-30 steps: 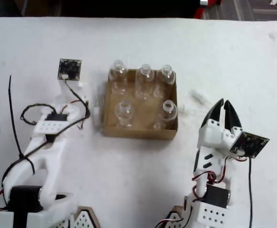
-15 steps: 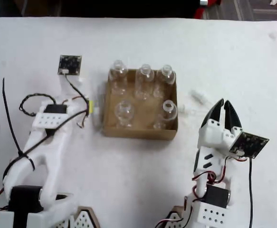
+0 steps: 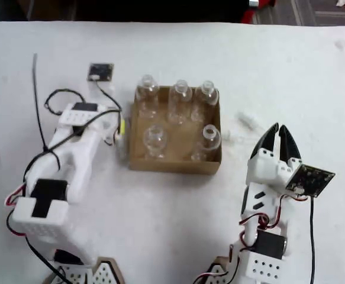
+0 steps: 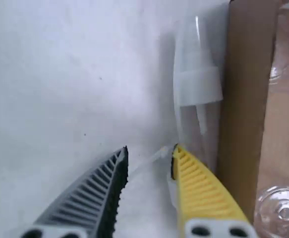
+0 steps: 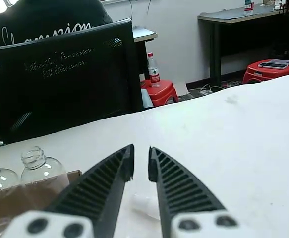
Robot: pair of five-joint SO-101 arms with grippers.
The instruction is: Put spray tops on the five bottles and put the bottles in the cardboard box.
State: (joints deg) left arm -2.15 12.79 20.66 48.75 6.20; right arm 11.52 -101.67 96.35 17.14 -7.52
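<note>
Your left jaws sit partly open around the thin tube of a spray top (image 4: 196, 79) lying against the cardboard box (image 4: 246, 99); five uncapped bottles (image 3: 179, 97) stand inside; your right jaws narrowly parted, empty.

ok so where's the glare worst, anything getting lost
High view: the white table is lit bright, so the pale spray tops right of the cardboard box barely stand out. Left wrist view: a spray top beside the box wall blends into the table; glints on a bottle. Right wrist view: bright table against a dark monitor.
</note>
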